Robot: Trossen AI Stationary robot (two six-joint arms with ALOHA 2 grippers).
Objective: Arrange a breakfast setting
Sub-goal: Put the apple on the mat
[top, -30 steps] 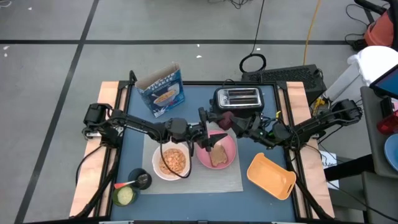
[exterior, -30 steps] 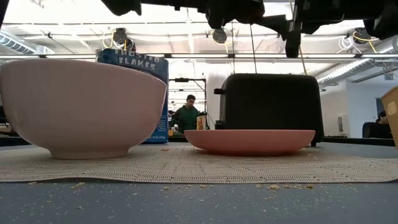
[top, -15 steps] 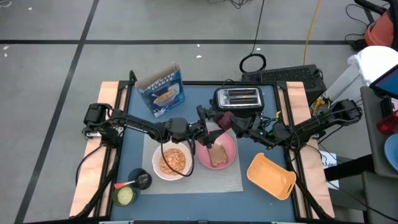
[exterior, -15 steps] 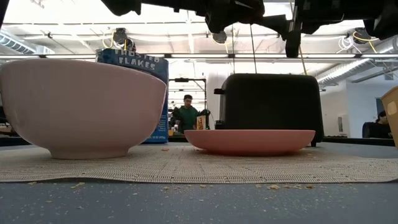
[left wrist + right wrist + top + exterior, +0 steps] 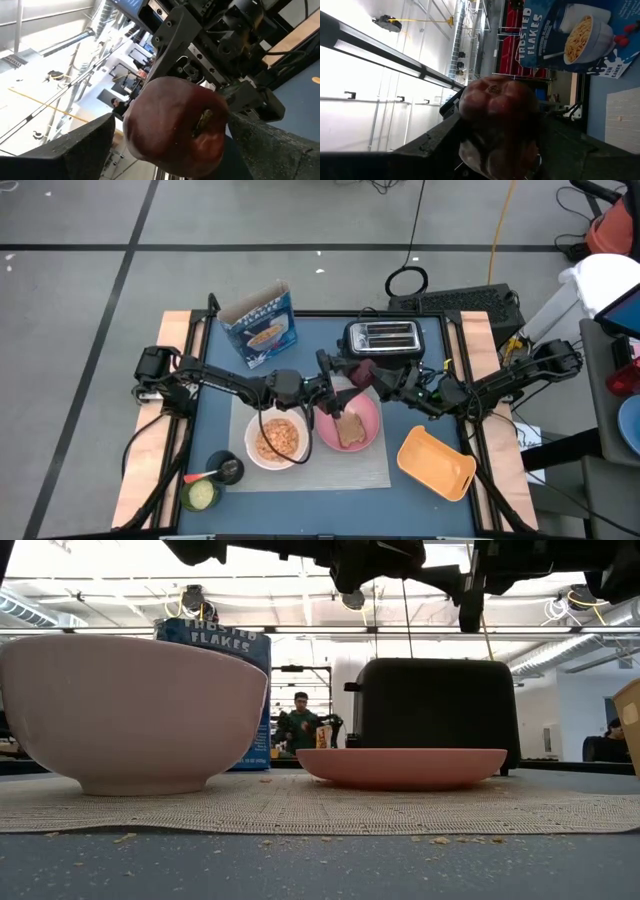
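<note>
A small dark red fruit (image 5: 363,369) hangs in the air between the black toaster (image 5: 382,337) and the pink plate (image 5: 364,410). My right gripper (image 5: 378,377) is shut on it from the right. My left gripper (image 5: 346,378) is open, with one finger on each side of the same fruit (image 5: 175,125); I cannot tell whether they touch it. The brown toast slice (image 5: 350,430) lies on the plate. The white bowl (image 5: 277,440), holding cereal, and the plate stand on the grey mat (image 5: 340,472). I cannot make out a metal spoon. My right gripper pinches the fruit's sides (image 5: 470,115) between its two fingers, coming about level from the table's right. The fruit is lifted clear over the plate's far rim. Its blossom end (image 5: 495,89) faces my right wrist and its stem end (image 5: 204,120) faces my left wrist.
A cereal box (image 5: 260,325) stands at the far left. A yellow-orange dish (image 5: 436,463) lies at the near right. At the near left are a small dark cup (image 5: 228,470) with a red-handled utensil and a small green-filled cup (image 5: 201,495). A person (image 5: 300,725) shows in the room behind.
My left gripper has moved a little toward the table's far edge and the fruit, so its fingers now flank it. My right gripper and the fruit have kept still.
</note>
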